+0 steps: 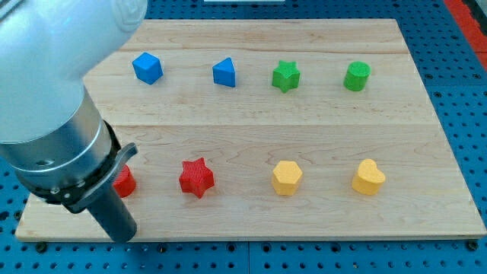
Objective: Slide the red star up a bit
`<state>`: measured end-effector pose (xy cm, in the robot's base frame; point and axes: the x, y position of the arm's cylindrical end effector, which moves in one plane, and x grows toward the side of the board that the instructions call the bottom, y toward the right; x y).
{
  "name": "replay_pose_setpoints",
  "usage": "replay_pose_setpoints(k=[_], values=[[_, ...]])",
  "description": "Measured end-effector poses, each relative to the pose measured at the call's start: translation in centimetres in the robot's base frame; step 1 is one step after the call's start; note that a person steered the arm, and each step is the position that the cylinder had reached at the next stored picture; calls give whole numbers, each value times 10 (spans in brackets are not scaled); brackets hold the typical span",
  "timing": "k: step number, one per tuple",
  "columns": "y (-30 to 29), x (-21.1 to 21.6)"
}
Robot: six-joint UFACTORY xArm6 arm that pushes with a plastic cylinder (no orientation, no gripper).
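The red star (197,177) lies on the wooden board (251,129) in the lower row, left of centre. My tip (124,237) is at the board's bottom left edge, below and to the left of the red star, about a hundred pixels from it and not touching it. A second red block (125,182) sits just above the tip, partly hidden behind the rod and arm, but its shape can be made out as a cylinder.
Top row from the view's left: blue cube (148,68), blue triangle (224,73), green star (286,76), green cylinder (356,77). Bottom row right of the star: yellow hexagon (287,177), yellow heart (368,177). The arm's large body (53,99) covers the board's left side.
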<state>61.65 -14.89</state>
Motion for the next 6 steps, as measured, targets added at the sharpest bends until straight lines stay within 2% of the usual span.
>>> replay_pose_setpoints(k=[3, 4, 5, 6], values=[[36, 0], [94, -42], [119, -67], [132, -63]])
